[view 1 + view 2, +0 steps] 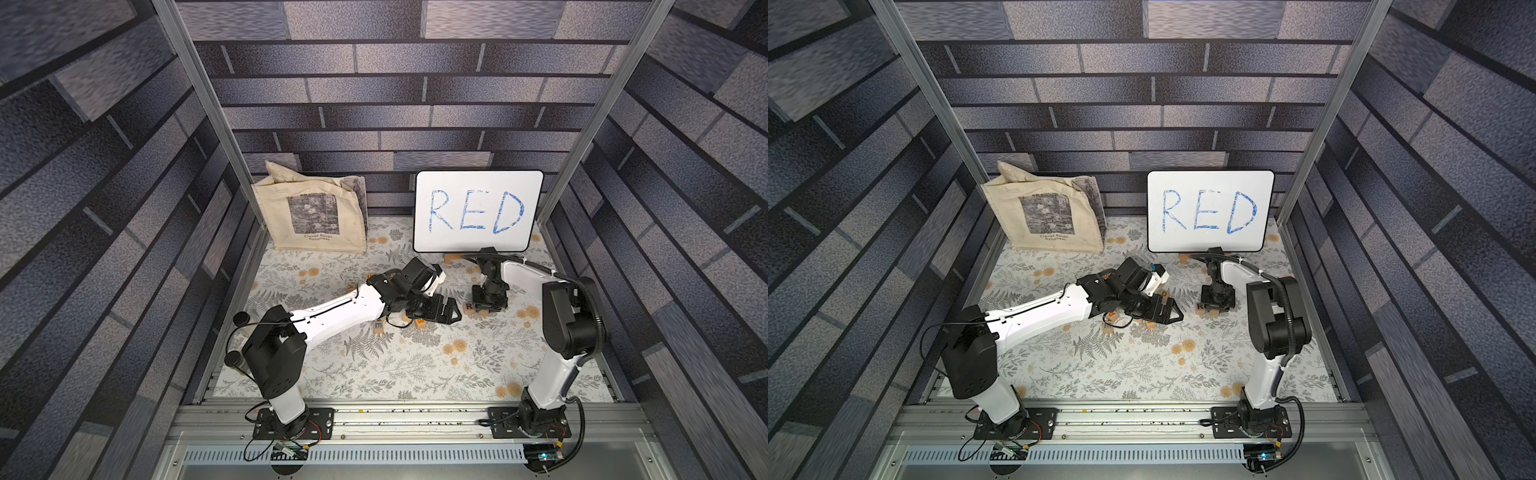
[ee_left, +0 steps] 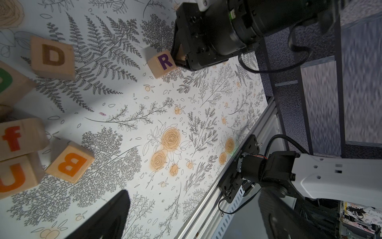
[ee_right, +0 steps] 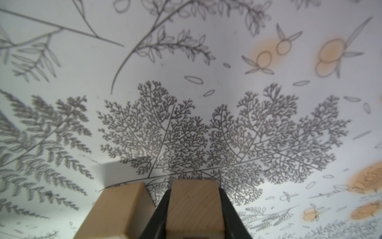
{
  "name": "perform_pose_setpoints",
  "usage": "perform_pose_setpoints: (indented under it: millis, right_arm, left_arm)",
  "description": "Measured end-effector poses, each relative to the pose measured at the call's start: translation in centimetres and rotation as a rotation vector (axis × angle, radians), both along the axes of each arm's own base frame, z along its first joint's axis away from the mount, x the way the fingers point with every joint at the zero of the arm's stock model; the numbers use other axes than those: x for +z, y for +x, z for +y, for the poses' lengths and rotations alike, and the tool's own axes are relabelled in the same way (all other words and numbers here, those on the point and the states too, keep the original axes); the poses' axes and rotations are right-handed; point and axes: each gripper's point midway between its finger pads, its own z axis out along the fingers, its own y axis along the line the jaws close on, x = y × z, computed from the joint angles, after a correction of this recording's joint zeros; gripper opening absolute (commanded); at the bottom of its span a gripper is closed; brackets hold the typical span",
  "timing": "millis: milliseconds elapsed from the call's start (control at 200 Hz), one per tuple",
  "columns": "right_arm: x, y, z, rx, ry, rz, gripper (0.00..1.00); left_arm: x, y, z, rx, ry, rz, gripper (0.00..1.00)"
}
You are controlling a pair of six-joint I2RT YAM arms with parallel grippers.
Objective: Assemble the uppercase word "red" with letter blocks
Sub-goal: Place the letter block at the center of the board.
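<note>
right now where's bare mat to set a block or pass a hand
Widest: the mat along the front rail, between left arm and right arm. Smaller: between bag and left arm. Crowded: mid-table, loose blocks around the open left pincer, R beside the block in the shut right pincer.

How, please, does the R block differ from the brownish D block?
The R block bears a purple letter, the D block a brownish one. The R block sits beside the right pincer, which grips another block; the D block lies apart from both. Both are pale wooden cubes.
</note>
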Motion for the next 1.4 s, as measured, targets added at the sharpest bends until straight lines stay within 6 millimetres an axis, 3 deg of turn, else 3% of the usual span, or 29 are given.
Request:
perform_pose_setpoints:
  millis: [801,1402]
  right_arm:
    - [-0.08,0.36,-0.14,0.100,-0.010,-0.030,0.21]
    - [0.00,0.32,-0.89,0.105,-0.051,-0.046,0.46]
  left_arm:
    - [0.07,0.40,0.26,0.003,-0.009,0.009,1.00]
    - [0.27,0.64,0.12,0.005,-0.020,0.000,1.00]
